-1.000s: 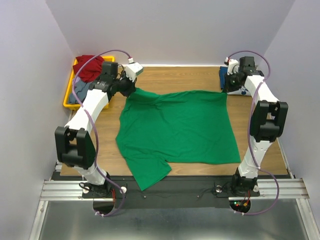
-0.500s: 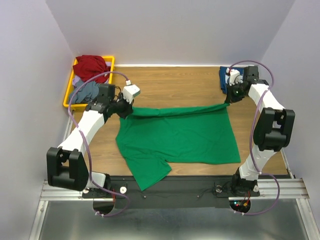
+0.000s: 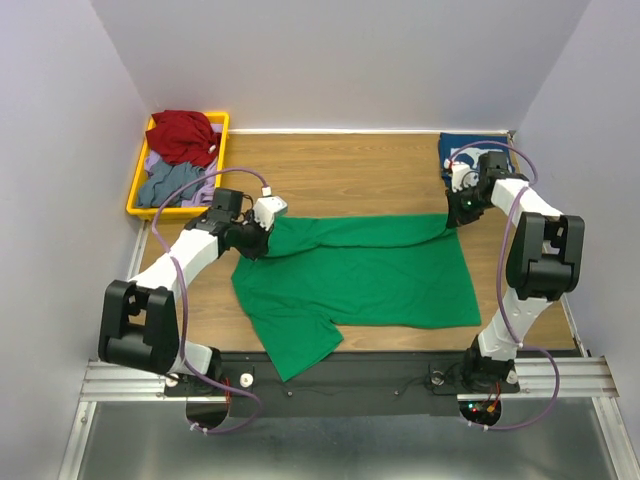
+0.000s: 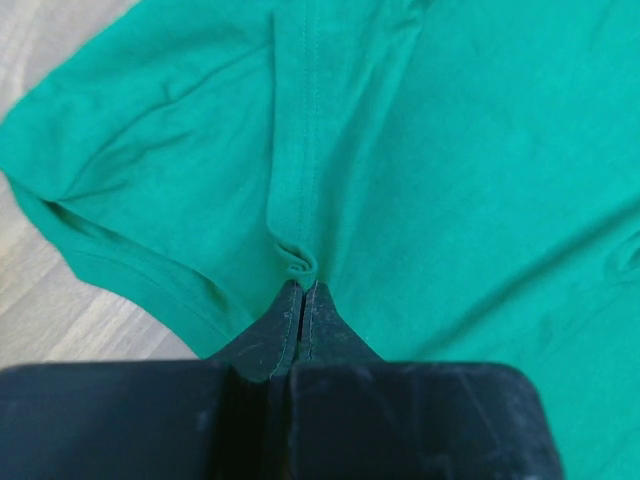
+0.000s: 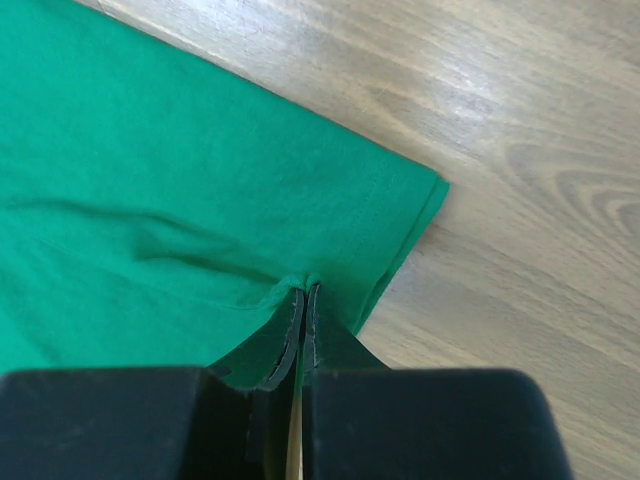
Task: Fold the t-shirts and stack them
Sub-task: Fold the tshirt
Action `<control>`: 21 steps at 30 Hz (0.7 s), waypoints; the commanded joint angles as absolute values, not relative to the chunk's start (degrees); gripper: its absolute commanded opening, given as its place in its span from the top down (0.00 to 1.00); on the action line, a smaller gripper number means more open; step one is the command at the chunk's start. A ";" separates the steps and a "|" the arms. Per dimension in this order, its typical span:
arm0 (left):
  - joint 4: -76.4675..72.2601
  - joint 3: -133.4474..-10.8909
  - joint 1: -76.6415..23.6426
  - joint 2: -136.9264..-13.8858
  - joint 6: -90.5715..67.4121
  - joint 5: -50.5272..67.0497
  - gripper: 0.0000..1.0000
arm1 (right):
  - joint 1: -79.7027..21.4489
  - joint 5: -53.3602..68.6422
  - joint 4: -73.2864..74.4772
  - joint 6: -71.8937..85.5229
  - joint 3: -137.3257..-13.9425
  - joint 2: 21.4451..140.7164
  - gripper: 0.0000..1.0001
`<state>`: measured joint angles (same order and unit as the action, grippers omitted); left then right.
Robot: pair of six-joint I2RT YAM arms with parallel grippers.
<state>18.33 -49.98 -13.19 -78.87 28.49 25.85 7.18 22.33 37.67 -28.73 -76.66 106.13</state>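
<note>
The bright green t-shirt (image 3: 360,275) lies spread on the wooden table, its far edge folded over toward the near side. My left gripper (image 3: 262,238) is shut on the shirt's far left part; the left wrist view shows a pinch of green cloth (image 4: 298,262) between the tips of the left gripper (image 4: 302,292). My right gripper (image 3: 457,212) is shut on the far right corner; the right wrist view shows the right gripper (image 5: 303,295) holding green cloth (image 5: 200,200) near that corner. The navy blue t-shirt (image 3: 468,145) lies at the far right corner of the table, partly behind the right arm.
A yellow bin (image 3: 140,190) at the far left holds a red garment (image 3: 183,135) and grey and purple clothes (image 3: 170,182). The green shirt's near sleeve (image 3: 295,350) hangs over the table's front edge. Grey walls enclose the table on three sides.
Both grippers have pulled the shirt's far edge toward the near side, folding it over the shirt's body. The visible green area has become shorter front to back.
</note>
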 commanded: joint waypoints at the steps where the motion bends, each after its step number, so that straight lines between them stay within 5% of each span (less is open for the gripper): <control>1: 19.60 -50.63 -14.41 -80.15 30.93 25.14 1.00 | 7.65 22.33 36.47 -30.32 -76.11 105.82 0.99; 21: 26.72 -51.60 -20.03 -74.97 38.14 26.11 1.00 | 7.82 19.42 36.65 -32.08 -77.61 104.50 1.00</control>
<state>24.93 -51.09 -18.59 -77.67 36.27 25.50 7.18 20.18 37.67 -30.85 -76.12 105.89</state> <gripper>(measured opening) 0.033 0.022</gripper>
